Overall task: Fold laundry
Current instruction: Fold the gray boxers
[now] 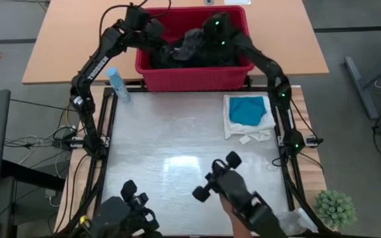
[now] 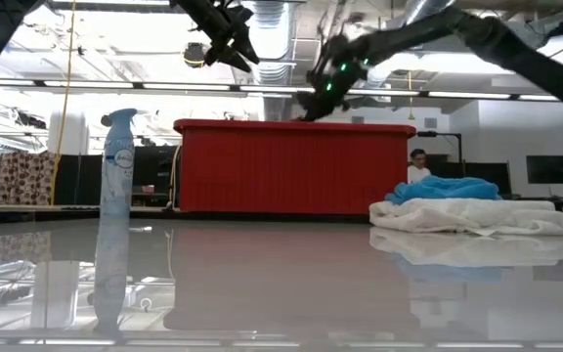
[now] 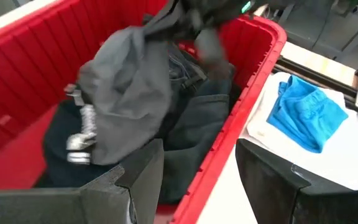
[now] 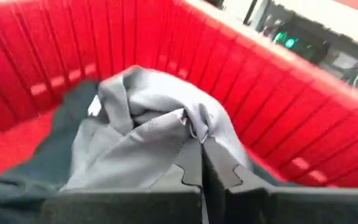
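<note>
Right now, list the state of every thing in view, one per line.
right gripper: shut on the dark grey garment, over the basket.
left gripper: open, empty, above the basket's rim.
dark grey garment: pinched, bunched up in the basket.
black garments: crumpled in the basket.
red basket: upright, holding laundry.
teal garment: folded, lying on the white garment.
white garment: folded, flat on the table.
spray bottle: upright.

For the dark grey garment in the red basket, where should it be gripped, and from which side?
Grip the raised ridge of the dark grey garment, coming straight down from above: it is bunched on top of the black clothes, and the basket walls block the sides. The right gripper is already shut on such a fold.
</note>
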`<state>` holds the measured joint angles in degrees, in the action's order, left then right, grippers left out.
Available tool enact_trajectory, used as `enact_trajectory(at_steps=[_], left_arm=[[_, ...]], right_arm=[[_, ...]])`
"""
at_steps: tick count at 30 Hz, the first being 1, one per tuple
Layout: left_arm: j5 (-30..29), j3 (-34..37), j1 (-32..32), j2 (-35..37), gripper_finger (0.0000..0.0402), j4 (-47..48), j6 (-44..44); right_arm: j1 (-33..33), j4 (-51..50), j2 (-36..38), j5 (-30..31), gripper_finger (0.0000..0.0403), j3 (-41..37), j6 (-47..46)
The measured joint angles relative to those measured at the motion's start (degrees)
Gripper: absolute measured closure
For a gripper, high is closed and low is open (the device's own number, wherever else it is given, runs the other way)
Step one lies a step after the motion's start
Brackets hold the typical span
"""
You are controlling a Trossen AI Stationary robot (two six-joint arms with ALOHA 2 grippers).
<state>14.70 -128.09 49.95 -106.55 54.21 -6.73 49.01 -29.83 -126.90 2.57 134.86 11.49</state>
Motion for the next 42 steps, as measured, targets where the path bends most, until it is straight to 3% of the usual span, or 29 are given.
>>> enact_trajectory(at_steps=[8, 14, 18, 22, 26, 30, 33, 37, 42], left_arm=[[1.8, 0.0, 2.8, 1.5, 0.021, -1.4, -2.4], [6.1, 0.0, 6.4, 3.0, 0.021, -0.9, -3.2], [7.6, 0.0, 8.8, 4.0, 0.021, -0.9, -3.1], [8.7, 0.0, 10.9, 4.9, 0.021, -0.8, -2.9], [10.8, 0.0, 12.5, 5.8, 0.021, 1.1, -0.2], [16.2, 0.0, 13.2, 8.0, 0.021, 3.9, 2.6], [21.1, 0.0, 13.0, 11.4, 0.021, 4.1, 4.4], [24.7, 0.0, 11.0, 18.7, 0.021, 3.2, 5.8], [22.8, 0.0, 5.2, 28.2, 0.021, 3.7, 10.6]], right_arm=[[-3.7, -3.0, 12.4, -12.0, 0.0384, 0.0, -9.7], [-12.4, -12.3, 19.5, -12.9, 0.0384, 0.0, -11.4], [-19.9, -13.3, 22.7, -12.6, 0.0384, 0.0, -13.7], [-27.8, -13.2, 24.0, -9.0, 0.0384, 0.0, -13.2], [-33.5, -16.3, 23.2, -1.6, 0.0384, 0.0, -16.2], [-36.7, -24.5, 22.0, 4.7, 0.0384, -2.4, -19.6], [-38.6, -25.3, 20.9, 5.6, 0.0384, -7.4, -20.2], [-40.0, -20.7, 19.3, 1.9, 0.0384, -15.2, -20.2], [-41.7, -2.5, 19.7, -7.3, 0.0384, -26.1, -21.5]])
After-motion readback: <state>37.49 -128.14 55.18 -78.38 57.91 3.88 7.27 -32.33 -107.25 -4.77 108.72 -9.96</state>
